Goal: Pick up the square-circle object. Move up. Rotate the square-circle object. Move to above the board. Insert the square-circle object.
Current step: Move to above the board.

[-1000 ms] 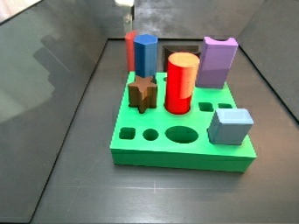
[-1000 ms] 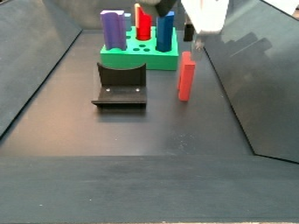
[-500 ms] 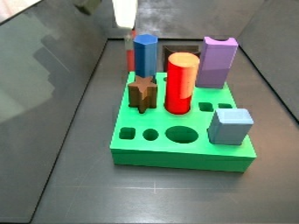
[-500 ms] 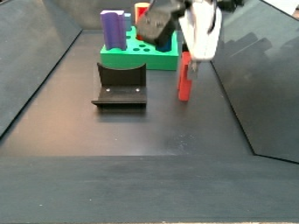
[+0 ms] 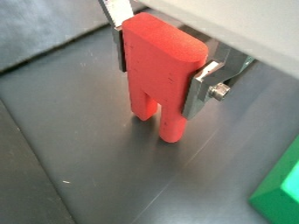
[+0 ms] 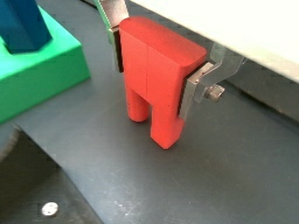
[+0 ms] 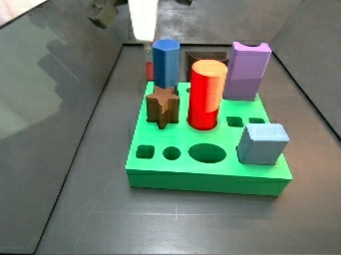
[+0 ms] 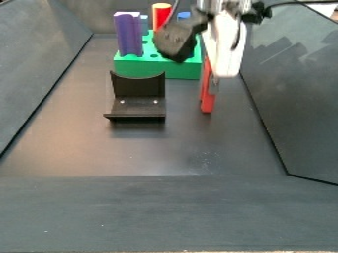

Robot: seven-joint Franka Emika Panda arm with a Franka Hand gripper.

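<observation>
Wrist view: dark grey floor (image 5: pixel 70 157), matt, lightly speckled. A corner of the board (image 5: pixel 281 194), bright green, at the frame edge. The gripper (image 5: pixel 163 66) stands over the floor, its silver fingers (image 5: pixel 201 86) set against opposite faces of the square-circle object (image 5: pixel 158 74); the red peg is upright, two-legged at its lower end, feet at or near the floor.

Wrist view: same floor (image 6: pixel 117 184). Board (image 6: pixel 47 74) beside the peg, apart from it, carrying a blue peg (image 6: pixel 24 26). Gripper (image 6: pixel 158 61) pinching the square-circle object (image 6: pixel 152 79) between its plates.

Side view: grey enclosure walls (image 7: pixel 54 60) around the floor. Board (image 7: pixel 200 159) in the middle, holding a blue peg (image 7: pixel 164 62), tall red cylinder (image 7: pixel 205 95), purple block (image 7: pixel 246 68), brown star peg (image 7: pixel 163 105), pale blue cube (image 7: pixel 262 142). Gripper (image 7: pixel 142 22) behind the board; its jaws are hidden here.

Side view: fixture (image 8: pixel 136 97) in front of the board (image 8: pixel 156 67). Gripper (image 8: pixel 218 54) lowered beside the board, over the square-circle object (image 8: pixel 208 94), which stands upright on the floor.
</observation>
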